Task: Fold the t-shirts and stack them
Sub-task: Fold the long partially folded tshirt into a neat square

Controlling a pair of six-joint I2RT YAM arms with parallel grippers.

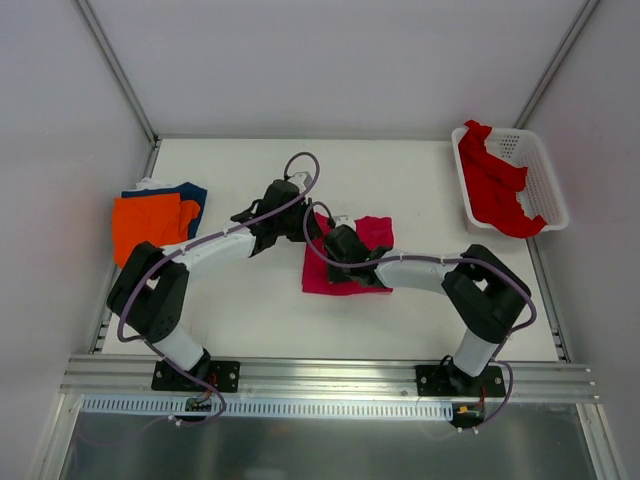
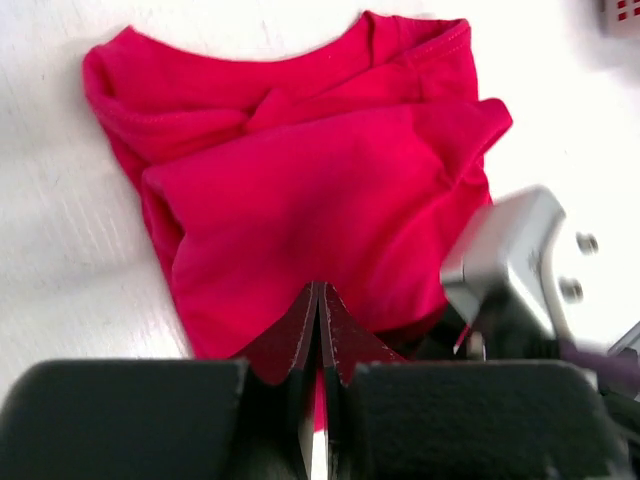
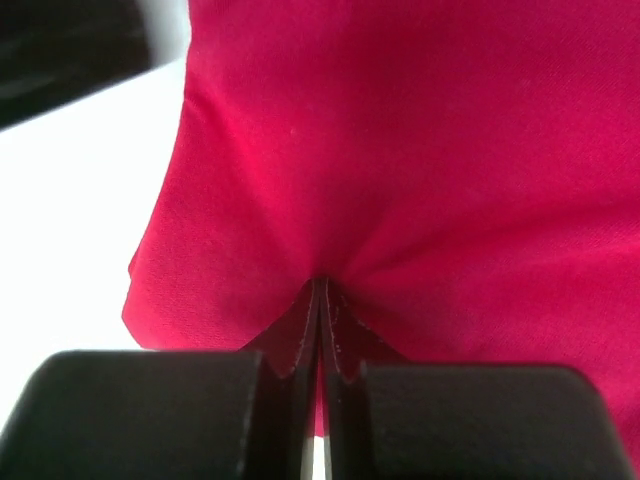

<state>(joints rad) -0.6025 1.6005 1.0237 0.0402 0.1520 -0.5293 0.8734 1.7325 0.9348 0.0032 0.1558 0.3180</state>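
2 grippers, 1 magenta t-shirt (image 1: 322, 278)
Left gripper (image 2: 320, 292) is shut and empty above the shirt, and right gripper (image 3: 322, 283) pinches the shirt's cloth between closed jaws; it lies half-folded at the middle of the table (image 1: 420, 200).

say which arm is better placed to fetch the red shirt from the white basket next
Probably right: the white plastic lattice basket holding the bright red cloth shirt sits on its side. The right pincer, unlike the left pincer, is shut on the magenta cloth shirt.
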